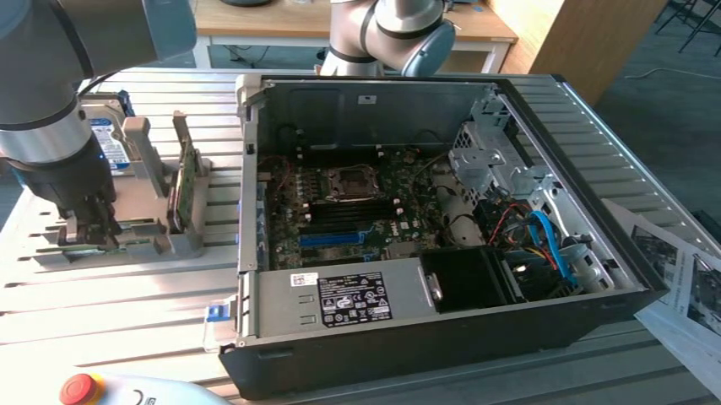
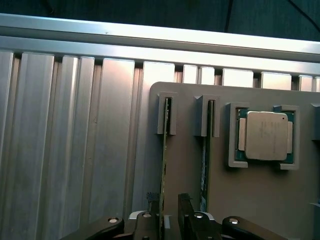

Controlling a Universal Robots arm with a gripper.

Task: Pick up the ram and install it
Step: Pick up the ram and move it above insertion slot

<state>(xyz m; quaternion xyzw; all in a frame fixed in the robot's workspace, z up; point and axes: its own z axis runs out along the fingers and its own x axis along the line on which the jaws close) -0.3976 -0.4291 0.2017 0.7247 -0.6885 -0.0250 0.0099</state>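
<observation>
As the wrist view shows, open end effector [image 2: 169, 201] straddles the ram [image 2: 164, 150]

- Two slim green circuit-board ram sticks [image 2: 164, 145]
- One square silver processor chip [image 2: 266, 135]
- One flat grey plastic parts holder [image 2: 250, 200]
- One larger upright green card [image 1: 181, 192]
- One open black metal computer case [image 1: 451, 346]
- One round red stop button [image 1: 78, 387]

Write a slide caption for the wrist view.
Open gripper straddling one ram stick standing on edge in the grey holder, a second stick and the silver processor alongside.
</observation>
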